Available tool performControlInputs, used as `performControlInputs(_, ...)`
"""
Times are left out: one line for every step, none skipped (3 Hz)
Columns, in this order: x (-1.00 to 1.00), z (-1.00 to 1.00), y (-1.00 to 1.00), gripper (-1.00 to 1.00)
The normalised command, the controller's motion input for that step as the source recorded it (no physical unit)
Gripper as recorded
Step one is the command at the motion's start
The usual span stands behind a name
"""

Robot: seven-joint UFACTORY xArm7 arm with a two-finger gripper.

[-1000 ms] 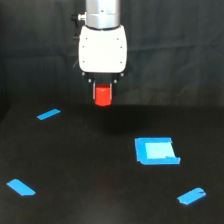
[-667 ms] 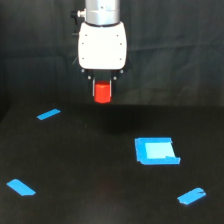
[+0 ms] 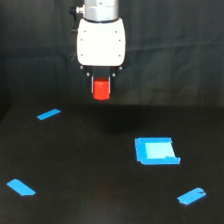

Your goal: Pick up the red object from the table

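The red object (image 3: 101, 89) is a small bright red-orange stubby cylinder hanging in the air, well above the black table (image 3: 90, 165). My gripper (image 3: 101, 86) is shut on it, gripping its upper part from above between two dark fingers under the white arm body. The cylinder's lower half pokes out below the fingers. In the exterior view it hangs near the top centre, in front of the black backdrop.
A blue square (image 3: 155, 150) of tape lies on the table at the exterior view's right. Blue tape strips lie at the left back (image 3: 48, 114), left front (image 3: 21, 187) and right front (image 3: 191, 196).
The gripper has risen slightly with the red object still held in it. The tape pieces have not moved.
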Motion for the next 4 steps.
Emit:
performControlInputs(-0.03,0.23,-0.05,-0.95)
performControlInputs(0.04,0.13,0.1,-0.91)
performControlInputs(0.01,0.07,0.01,-0.93)
performControlInputs(0.05,0.13,-0.03,-1.0)
